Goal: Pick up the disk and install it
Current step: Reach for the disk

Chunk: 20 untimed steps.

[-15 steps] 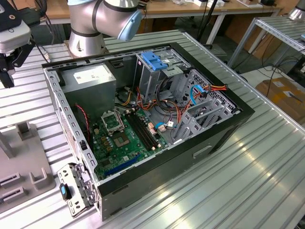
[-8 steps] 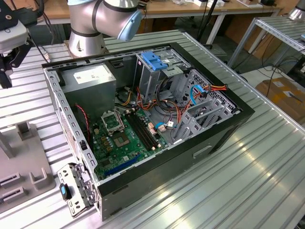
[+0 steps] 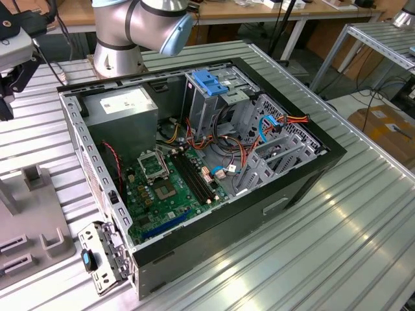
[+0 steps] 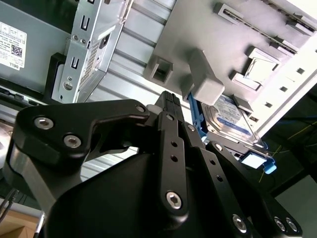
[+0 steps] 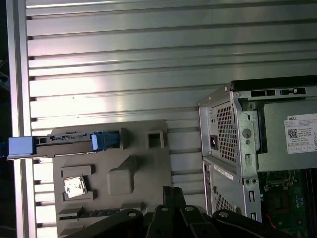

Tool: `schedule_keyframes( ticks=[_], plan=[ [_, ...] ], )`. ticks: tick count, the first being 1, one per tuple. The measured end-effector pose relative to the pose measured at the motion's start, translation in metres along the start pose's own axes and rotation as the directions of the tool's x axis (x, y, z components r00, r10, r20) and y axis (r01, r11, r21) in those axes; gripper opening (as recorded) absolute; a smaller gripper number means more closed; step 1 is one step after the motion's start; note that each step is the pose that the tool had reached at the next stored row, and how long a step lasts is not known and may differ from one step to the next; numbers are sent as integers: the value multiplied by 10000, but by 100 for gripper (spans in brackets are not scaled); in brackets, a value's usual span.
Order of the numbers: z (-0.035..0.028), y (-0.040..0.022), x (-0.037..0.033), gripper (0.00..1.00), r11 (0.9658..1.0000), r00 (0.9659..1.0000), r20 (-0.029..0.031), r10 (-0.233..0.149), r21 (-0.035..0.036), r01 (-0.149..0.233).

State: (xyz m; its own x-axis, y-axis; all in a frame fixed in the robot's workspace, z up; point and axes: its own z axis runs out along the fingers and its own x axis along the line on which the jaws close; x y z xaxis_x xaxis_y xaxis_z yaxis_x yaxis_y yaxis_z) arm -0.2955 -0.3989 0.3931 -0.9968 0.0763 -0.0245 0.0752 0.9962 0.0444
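Though poised near grey moulded holder plate (image 5: 148, 173), grips nothing: black gripper (image 5: 173, 194), jaws together. On edge in holder slot: silver-grey hard disk with blue rails (image 5: 69, 142), near open black computer case (image 3: 292, 188). Pick and install both undone.

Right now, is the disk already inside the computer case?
No, in the first wrist view the disk sits on the grey fixture, outside the computer case.

The arm (image 3: 130, 19) is brushed silver-grey metal with rounded joints, one closed by a pale blue cap (image 3: 176, 34). In the second wrist view the gripper (image 4: 169, 106) is matte black — flat linked bars pinned with silver socket-head screws (image 4: 174, 200).
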Motion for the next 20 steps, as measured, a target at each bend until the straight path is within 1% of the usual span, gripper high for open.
schedule_keyframes(
  ticks=[4,16,18,20],
  plan=[
    [-1,-2,29,11,10000,10000,0,-2,0,2],
    [-1,-3,37,11,10000,10000,0,0,1,0],
    [-2,-5,66,11,10000,10000,1,-1,0,1],
    [-3,-9,113,11,10000,10000,0,-2,1,2]
  ],
)
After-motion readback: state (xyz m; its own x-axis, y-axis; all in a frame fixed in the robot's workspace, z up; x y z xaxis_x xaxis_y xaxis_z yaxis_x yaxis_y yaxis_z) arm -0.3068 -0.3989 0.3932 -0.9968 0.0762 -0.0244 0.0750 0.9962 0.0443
